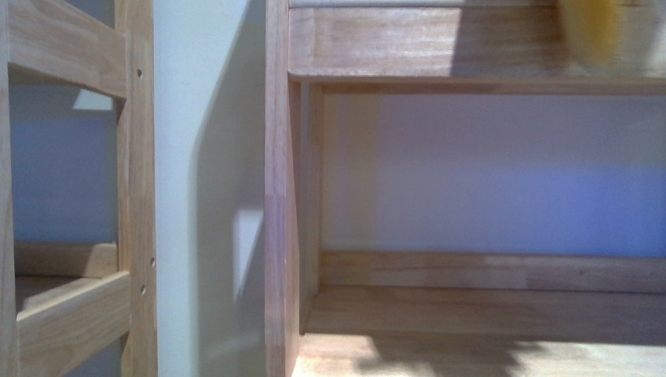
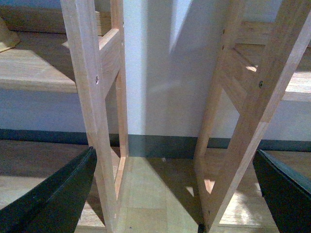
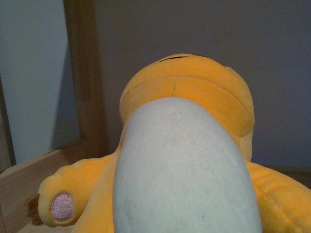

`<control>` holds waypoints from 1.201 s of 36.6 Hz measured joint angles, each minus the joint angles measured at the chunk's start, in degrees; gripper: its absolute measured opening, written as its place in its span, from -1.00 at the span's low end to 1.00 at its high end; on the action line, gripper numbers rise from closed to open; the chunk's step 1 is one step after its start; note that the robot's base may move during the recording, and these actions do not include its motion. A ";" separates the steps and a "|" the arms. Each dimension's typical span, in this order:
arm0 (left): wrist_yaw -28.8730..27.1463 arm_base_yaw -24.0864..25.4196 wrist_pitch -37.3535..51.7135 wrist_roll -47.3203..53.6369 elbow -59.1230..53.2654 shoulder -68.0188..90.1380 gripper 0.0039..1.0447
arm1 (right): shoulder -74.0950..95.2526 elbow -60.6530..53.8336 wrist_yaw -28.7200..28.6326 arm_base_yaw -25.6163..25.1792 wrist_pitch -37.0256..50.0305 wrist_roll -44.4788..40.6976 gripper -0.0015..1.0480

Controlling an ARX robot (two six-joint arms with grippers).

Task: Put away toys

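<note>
The orange-yellow plush animal (image 3: 194,97) fills the right wrist view, with its white belly (image 3: 182,170) nearest the camera and a pink paw pad (image 3: 62,206) at one side. My right gripper is shut on it, and the plush hides the fingers. In the front view only a blurred yellow edge of the toy (image 1: 590,31) shows at the top right, level with the upper shelf board (image 1: 440,47). My left gripper (image 2: 173,153) is open with nothing between its dark fingers (image 2: 58,194), facing the gap between two wooden shelf frames.
A wooden shelf unit (image 1: 276,196) stands close in front, with a lower board (image 1: 487,330) and a pale wall behind. A second wooden frame (image 1: 133,196) stands to the left. A pale yellow shape (image 2: 7,36) lies on a shelf board at the edge of the left wrist view.
</note>
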 joint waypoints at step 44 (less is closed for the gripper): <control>0.02 0.00 0.00 0.00 0.00 0.00 0.89 | 31.91 43.41 -14.43 2.95 -22.08 46.77 -0.80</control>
